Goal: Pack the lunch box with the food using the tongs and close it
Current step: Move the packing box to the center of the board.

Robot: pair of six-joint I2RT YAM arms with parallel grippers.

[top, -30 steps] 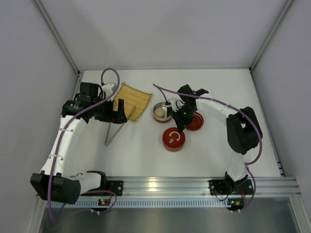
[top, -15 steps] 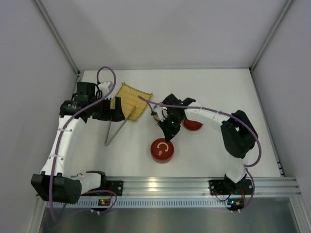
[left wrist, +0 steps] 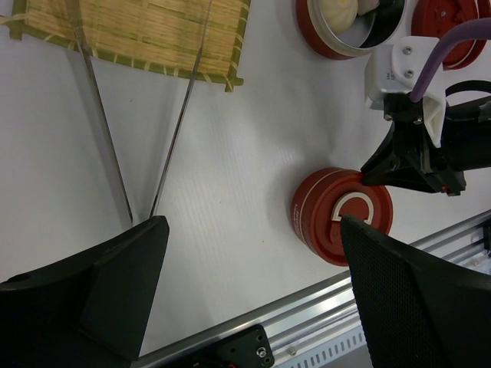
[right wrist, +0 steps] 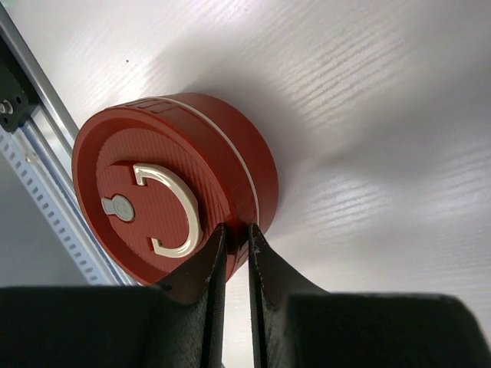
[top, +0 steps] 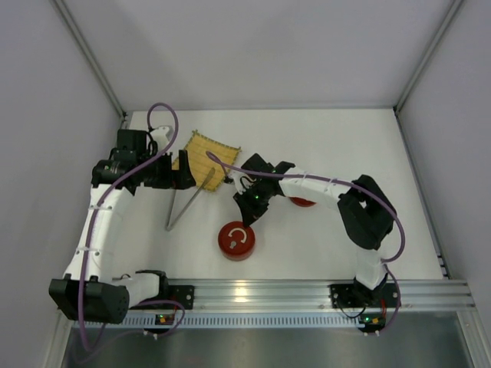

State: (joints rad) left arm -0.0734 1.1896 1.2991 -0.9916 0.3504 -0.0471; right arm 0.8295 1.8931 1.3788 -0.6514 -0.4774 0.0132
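Tongs (left wrist: 176, 134) slim, silver, two thin arms, lunch box lid (right wrist: 165, 184) round, red

The round red plastic container (top: 235, 240) shows a cream C-shaped ring (right wrist: 191, 211) on its ribbed lid. Straw-yellow slats stripe the woven bamboo mat (top: 203, 157), and the slim metal tongs (top: 189, 204) gleam silver.

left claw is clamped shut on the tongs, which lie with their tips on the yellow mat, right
Not quite. The left claw is wide open and holds nothing; the tongs lie loose beneath it, between its fingers. The rest stands: their tips do rest on the yellow mat. The left wrist view shows this.
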